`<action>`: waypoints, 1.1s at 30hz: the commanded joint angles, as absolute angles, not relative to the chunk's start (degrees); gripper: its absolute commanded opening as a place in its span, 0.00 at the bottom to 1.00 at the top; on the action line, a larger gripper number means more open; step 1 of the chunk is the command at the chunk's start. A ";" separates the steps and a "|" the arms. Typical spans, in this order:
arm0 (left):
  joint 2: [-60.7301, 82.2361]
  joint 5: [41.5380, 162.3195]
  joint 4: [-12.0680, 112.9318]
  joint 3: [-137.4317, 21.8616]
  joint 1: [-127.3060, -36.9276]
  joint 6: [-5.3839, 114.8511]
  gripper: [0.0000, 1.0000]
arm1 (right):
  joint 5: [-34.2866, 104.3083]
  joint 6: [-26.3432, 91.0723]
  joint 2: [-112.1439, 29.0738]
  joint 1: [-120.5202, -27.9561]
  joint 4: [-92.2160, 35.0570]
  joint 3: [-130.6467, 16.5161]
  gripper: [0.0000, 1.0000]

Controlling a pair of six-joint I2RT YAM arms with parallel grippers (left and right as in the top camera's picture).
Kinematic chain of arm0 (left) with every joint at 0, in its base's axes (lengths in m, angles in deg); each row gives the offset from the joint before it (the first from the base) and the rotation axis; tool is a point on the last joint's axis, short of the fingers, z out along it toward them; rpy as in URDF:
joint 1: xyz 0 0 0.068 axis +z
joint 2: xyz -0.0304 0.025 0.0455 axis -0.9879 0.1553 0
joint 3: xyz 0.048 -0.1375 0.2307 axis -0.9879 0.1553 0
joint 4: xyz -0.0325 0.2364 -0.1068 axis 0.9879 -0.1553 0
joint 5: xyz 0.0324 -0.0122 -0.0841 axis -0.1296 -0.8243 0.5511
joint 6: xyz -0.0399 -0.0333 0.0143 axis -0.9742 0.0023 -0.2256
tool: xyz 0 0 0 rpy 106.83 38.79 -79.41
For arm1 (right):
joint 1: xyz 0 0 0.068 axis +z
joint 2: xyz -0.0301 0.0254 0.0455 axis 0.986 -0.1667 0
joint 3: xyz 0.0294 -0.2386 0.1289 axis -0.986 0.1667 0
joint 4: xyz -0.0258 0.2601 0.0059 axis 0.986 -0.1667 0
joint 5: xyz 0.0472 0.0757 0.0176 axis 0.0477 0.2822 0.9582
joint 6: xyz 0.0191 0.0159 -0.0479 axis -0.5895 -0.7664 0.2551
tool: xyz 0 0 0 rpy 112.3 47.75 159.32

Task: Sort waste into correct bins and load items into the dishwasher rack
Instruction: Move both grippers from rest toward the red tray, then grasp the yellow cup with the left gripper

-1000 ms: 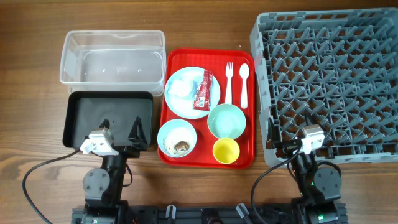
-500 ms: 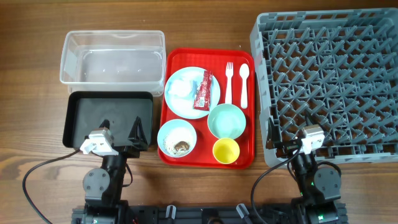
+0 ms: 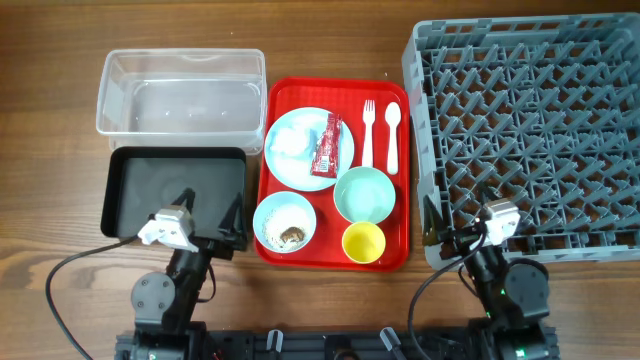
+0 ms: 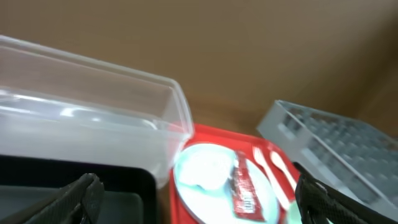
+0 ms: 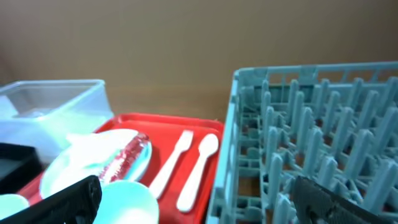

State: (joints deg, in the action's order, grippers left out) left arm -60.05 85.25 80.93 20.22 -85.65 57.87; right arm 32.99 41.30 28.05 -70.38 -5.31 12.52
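Packet [image 3: 326, 146] lies on the plate [image 3: 300, 175], centre frame; nothing is sorted yet. Left end effector [image 3: 210, 207] and right end effector [image 5: 193, 198] both hang wide open and empty at the lower edge. Next, probably: left reaches over for the packet, bound for a bin [image 3: 180, 95].

The serving tray [image 3: 330, 246] lies between the dishwasher rack [image 3: 530, 130] on its right and, on its left, the tub [image 3: 180, 60] with the shallow tray [image 3: 165, 185] in front. On it, plate [image 3: 292, 165], fork [image 3: 367, 130] and spoon [image 3: 392, 135] lie behind the left bowl [image 3: 284, 220], the right bowl [image 3: 364, 193] and the cup [image 3: 363, 242].
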 commanded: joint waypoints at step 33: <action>33.74 81.91 31.32 -46.40 -129.45 51.29 0.67 | 51.39 32.63 -27.08 -70.62 -46.01 -49.23 0.99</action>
State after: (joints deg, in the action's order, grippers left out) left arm 28.07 83.79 28.63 -46.14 -126.45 52.21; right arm 52.38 33.81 -27.10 -70.49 -46.12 -47.96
